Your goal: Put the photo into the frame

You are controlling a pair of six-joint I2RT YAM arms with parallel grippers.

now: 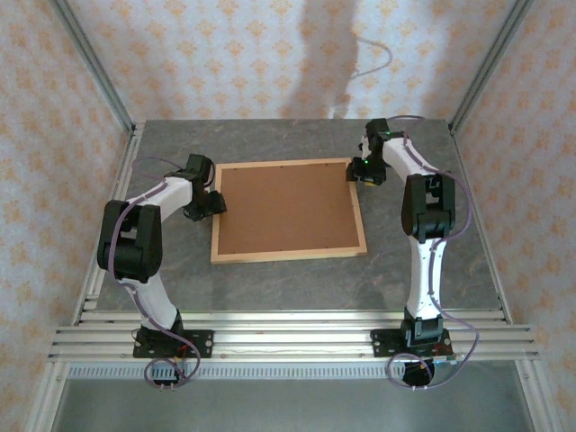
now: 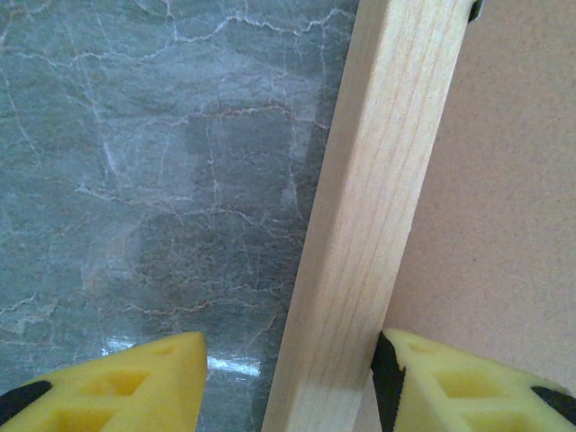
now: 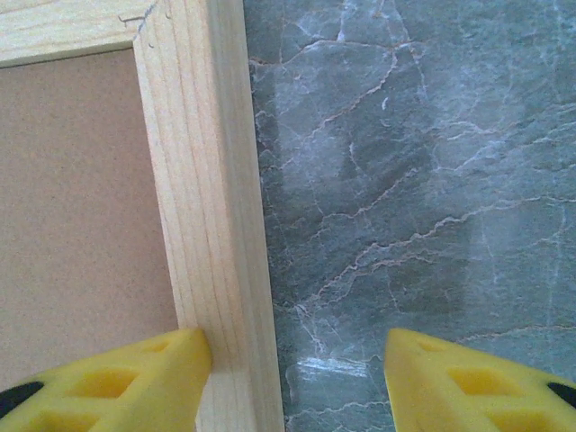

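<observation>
Left gripper (image 2: 292, 342) stands half open astride the frame's (image 2: 378, 180) 9 o'clock rail, its inner finger touching the wood and its outer finger apart. Right gripper (image 3: 297, 337) straddles the rail near the 2 o'clock corner likewise, clamping nothing. Probably they bracket the frame to steady it. It lies mid-tabletop (image 1: 270, 288), brown board (image 1: 288, 207) up; any photo beneath is hidden.

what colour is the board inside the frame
Brown, a plain matte board, bordered by the light wood frame; clearest in the top external view.
</observation>
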